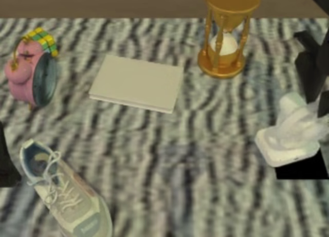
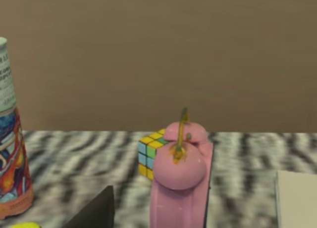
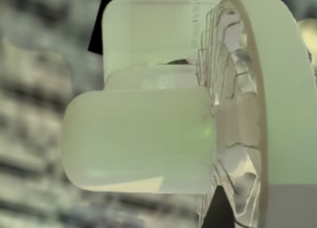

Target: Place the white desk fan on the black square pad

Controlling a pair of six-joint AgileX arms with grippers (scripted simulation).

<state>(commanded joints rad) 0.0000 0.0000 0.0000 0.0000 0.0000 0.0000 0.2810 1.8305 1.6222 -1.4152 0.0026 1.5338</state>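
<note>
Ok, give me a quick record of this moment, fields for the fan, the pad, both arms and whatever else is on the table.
fan: white desk fan at table's right edge, base overlapping the pad
pad: black square pad, mostly hidden beneath the fan
right gripper: dark, directly above the fan
left arm: parked at table's left edge
other items: cream book, gold hourglass, pink alarm clock, Rubik's cube, sneaker, printed can

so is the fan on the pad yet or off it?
Partly on. In the top view the white desk fan sits with its base overlapping the black square pad, which shows mostly at the near side; whether it rests flat, cannot tell.
</note>
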